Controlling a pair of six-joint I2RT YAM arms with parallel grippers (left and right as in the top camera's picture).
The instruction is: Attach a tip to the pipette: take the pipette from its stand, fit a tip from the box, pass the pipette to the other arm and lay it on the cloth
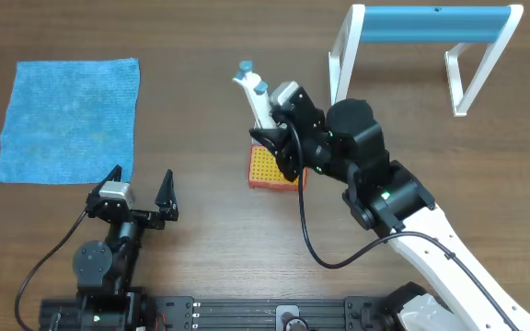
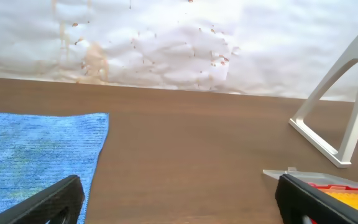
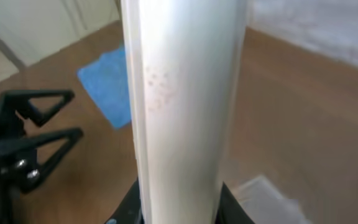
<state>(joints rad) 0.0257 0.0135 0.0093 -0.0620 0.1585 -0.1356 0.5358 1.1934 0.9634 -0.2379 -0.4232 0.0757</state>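
Observation:
My right gripper (image 1: 272, 138) is shut on the white pipette (image 1: 254, 97), which has a blue top and stands nearly upright over the orange tip box (image 1: 267, 169). Up close, the pipette's white body (image 3: 185, 106) rises from between the right gripper (image 3: 182, 214). My left gripper (image 1: 142, 191) rests open near its base, just below the blue cloth (image 1: 68, 119), with nothing between its fingers (image 2: 42, 202). The cloth (image 2: 36, 155) lies flat beside it, and a corner of the tip box (image 2: 347, 194) shows behind the other finger.
The pipette stand (image 1: 431, 28), white with a blue bar, stands empty at the back right; its foot (image 2: 344, 118) shows in the left wrist view. Bare wooden table lies between cloth and tip box. A black cable (image 1: 306, 230) loops from the right arm.

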